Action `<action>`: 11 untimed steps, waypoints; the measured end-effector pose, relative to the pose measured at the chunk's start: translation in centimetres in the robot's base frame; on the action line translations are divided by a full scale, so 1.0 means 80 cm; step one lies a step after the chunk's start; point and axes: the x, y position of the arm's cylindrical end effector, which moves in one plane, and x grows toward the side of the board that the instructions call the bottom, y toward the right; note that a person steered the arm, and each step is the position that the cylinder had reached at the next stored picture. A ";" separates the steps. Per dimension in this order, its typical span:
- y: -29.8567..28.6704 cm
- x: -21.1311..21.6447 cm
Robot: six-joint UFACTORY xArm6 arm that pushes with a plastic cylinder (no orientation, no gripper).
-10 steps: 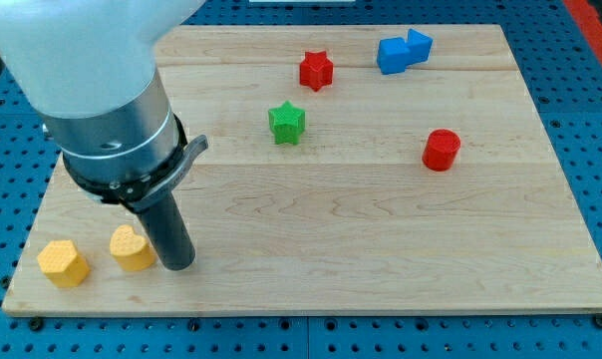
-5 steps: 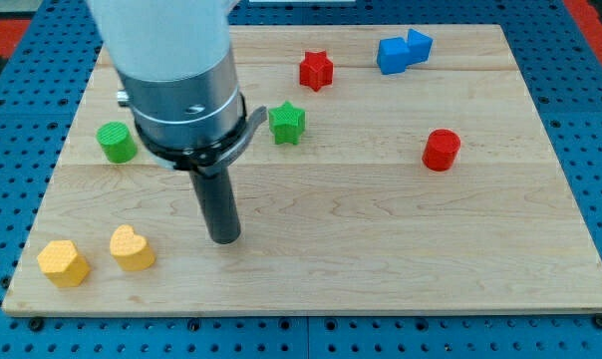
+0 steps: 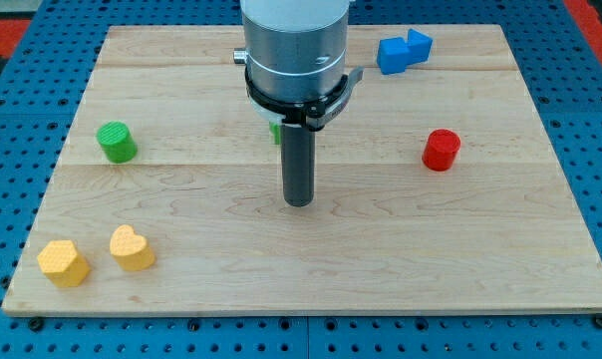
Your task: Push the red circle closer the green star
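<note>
Wooden board [image 3: 540, 249], pale and planked, lies flat on a blue pegboard bench [image 3: 600, 150]; a red patch of the surrounding surface shows at the view's top left corner.

Items on the board:

- Red circle [image 3: 442, 150]: a short upright cylinder at the view's right, standing alone, well apart from everything else.
- Green star [image 3: 275, 131]: almost wholly hidden behind the arm's metal collar; only a thin green sliver shows at the rod's left side, so its shape cannot be confirmed from here.
- Two blue blocks [image 3: 403, 50]: touching each other near the view's top edge, above and to the left of the red circle.
- Green cylinder [image 3: 116, 142]: at the view's left, by itself.
- Yellow heart-shaped block [image 3: 132, 248] and yellow hexagonal block [image 3: 62, 263]: just beside each other at the view's bottom left.

Arm: a white-and-silver housing [image 3: 293, 50] comes down from the view's top centre and ends in a straight dark rod. There is no claw, so nothing opens, closes or is held. My tip [image 3: 298, 202] rests on bare wood near the board's middle, below the hidden green star, well to the left of the red circle and touching no block.

Between the red circle and the star's place lies open wood; the rod stands lower than that line.
</note>
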 end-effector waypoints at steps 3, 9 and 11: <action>0.004 0.000; 0.229 -0.045; 0.200 -0.091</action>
